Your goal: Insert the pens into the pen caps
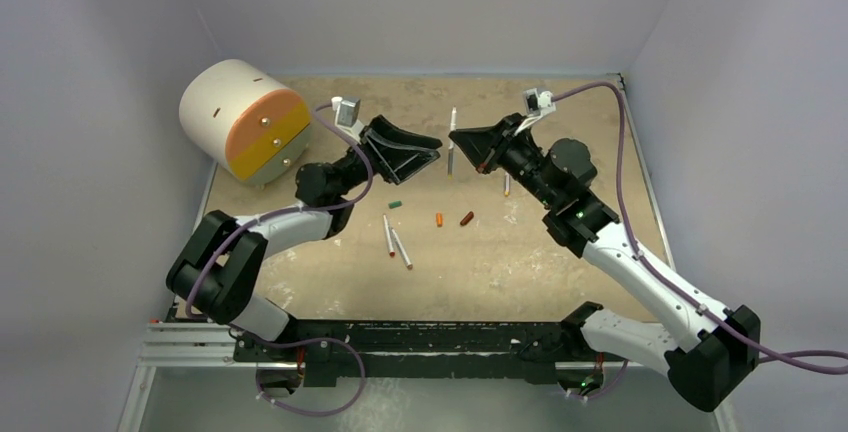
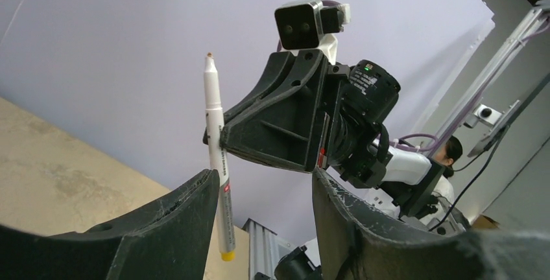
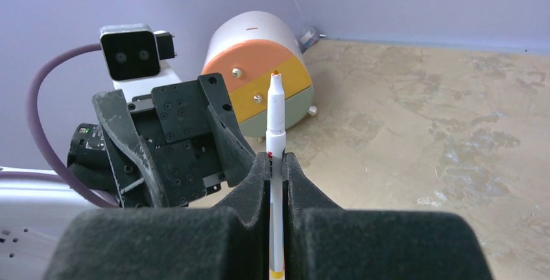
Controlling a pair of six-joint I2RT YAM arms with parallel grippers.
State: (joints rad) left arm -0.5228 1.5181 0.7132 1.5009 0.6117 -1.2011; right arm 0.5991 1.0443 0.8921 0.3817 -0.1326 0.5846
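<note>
My right gripper (image 1: 455, 138) is shut on a white pen (image 1: 452, 142), held clear of the table. In the right wrist view that pen (image 3: 277, 144) stands clamped between the pads, orange tip up and yellow end down. My left gripper (image 1: 438, 150) faces it from the left, open and empty. Seen from the left wrist, the pen (image 2: 216, 157) crosses just past the tip of one of the fingers (image 2: 175, 221). Two pens (image 1: 394, 241) lie side by side on the table, and a third pen (image 1: 506, 185) lies under the right arm. Green (image 1: 395, 204), orange (image 1: 439, 219) and dark red-brown (image 1: 467, 218) pen caps lie between them.
A large white drum (image 1: 235, 112) with orange, yellow and grey bands on its face lies at the back left of the tan table (image 1: 560, 272). Grey walls close in the back and sides. A black rail (image 1: 430, 337) carries both arm bases along the near edge.
</note>
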